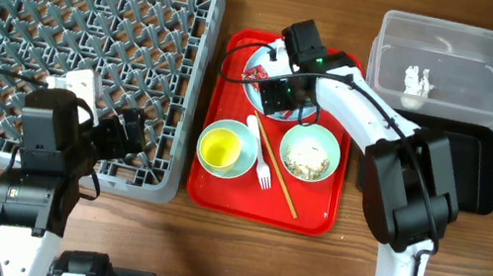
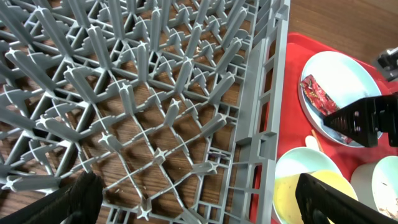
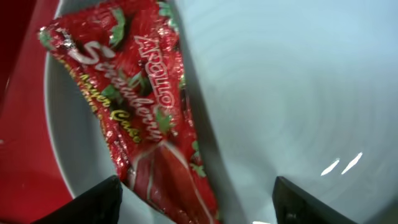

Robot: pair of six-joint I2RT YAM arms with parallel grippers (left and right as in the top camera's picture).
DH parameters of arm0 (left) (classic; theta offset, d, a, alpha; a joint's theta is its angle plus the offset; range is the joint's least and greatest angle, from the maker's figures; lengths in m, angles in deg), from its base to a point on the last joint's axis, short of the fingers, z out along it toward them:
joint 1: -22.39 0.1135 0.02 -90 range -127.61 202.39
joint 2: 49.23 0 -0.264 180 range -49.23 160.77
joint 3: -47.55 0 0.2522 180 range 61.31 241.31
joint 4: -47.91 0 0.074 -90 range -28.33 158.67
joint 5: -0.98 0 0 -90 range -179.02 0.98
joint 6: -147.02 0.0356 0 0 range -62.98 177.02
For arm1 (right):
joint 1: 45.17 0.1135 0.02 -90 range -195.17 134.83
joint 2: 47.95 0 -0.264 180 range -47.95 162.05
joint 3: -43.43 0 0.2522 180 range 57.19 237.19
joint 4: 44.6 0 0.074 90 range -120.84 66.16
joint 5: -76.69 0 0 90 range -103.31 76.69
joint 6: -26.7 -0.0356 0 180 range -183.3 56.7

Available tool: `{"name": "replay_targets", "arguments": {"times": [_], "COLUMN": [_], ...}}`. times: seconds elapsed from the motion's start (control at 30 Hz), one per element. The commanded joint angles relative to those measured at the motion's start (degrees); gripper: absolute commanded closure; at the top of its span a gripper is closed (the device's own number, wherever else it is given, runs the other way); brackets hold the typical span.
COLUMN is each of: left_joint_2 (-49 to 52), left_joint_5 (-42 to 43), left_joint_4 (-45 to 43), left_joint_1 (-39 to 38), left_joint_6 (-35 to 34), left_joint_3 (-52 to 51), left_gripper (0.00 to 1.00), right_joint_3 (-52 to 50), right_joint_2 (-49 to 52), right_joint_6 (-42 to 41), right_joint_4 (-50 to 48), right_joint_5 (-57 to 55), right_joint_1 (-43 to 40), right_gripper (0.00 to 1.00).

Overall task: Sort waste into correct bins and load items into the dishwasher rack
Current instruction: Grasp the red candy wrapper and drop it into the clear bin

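Observation:
The red-and-white snack wrapper (image 3: pixel 137 106) lies on the white plate (image 3: pixel 280 93) at the back of the red tray (image 1: pixel 314 215). My right gripper (image 3: pixel 196 205) is open just above the plate (image 1: pixel 261 60), one finger on each side of the wrapper's lower end. My left gripper (image 2: pixel 199 208) is open and empty over the front right corner of the grey dishwasher rack (image 1: pixel 80 50). The yellow cup (image 1: pixel 221 148) stands in the pale blue bowl (image 1: pixel 247 148). The pale green bowl (image 1: pixel 310 154) holds the beige food scraps. The chopsticks (image 1: pixel 278 175) and the white fork (image 1: pixel 262 166) lie between the bowls.
The clear tub (image 1: pixel 459 38) stands at the back right with a white crumpled piece (image 1: pixel 418 82) inside. The black tray (image 1: pixel 471 176) lies in front of it, right of the red tray. The left wrist view also shows the wrapper (image 2: pixel 317 96) and my right gripper (image 2: pixel 360 121).

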Motion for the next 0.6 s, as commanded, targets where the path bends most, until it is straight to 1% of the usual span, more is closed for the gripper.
{"name": "replay_targets", "arguments": {"times": [0.0,0.03,0.07,0.13,0.17,0.23,0.27,0.3,0.37,0.47,0.57], "left_joint_2": [-0.1,-0.1,-0.1,-0.1,-0.1,-0.1,-0.1,-0.1,-0.1,-0.1,-0.1], "left_joint_5": [0.3,0.3,0.3,0.3,0.3,0.3,0.3,0.3,0.3,0.3,0.3], "left_joint_4": [-0.2,-0.2,-0.2,-0.2,-0.2,-0.2,-0.2,-0.2,-0.2,-0.2,-0.2], "left_joint_1": [0.2,0.2,0.2,0.2,0.2,0.2,0.2,0.2,0.2,0.2,0.2], "left_joint_6": [-0.5,-0.5,-0.5,-0.5,-0.5,-0.5,-0.5,-0.5,-0.5,-0.5,-0.5], "left_joint_3": [1.1,1.1,1.1,1.1,1.1,1.1,1.1,1.1,1.1,1.1,1.1], "left_gripper": [0.00,0.00,0.00,0.00,0.00,0.00,0.00,0.00,0.00,0.00,0.00], "right_joint_3": [0.0,0.0,0.0,0.0,0.0,0.0,0.0,0.0,0.0,0.2,0.2], "right_joint_2": [1.7,1.7,1.7,1.7,1.7,1.7,1.4,0.9,-1.3,-8.7,-16.1], "right_joint_6": [-2.5,-2.5,-2.5,-2.7,-3.6,-4.1,-4.8,-5.2,-5.7,-7.4,-12.1], "right_joint_4": [-0.2,0.1,0.3,0.8,1.0,1.4,1.6,1.8,1.9,0.9,-0.5], "right_joint_5": [-3.4,-3.4,-3.3,-3.3,-3.3,-3.3,-3.3,-3.3,-3.3,-3.4,-6.8], "right_joint_1": [0.2,0.2,0.2,0.2,0.2,0.2,0.2,0.1,-0.5,-3.5,-8.3], "right_gripper": [0.35,0.42,0.53,0.71,0.75,0.89,0.94,0.96,0.96,0.96,0.96]}}
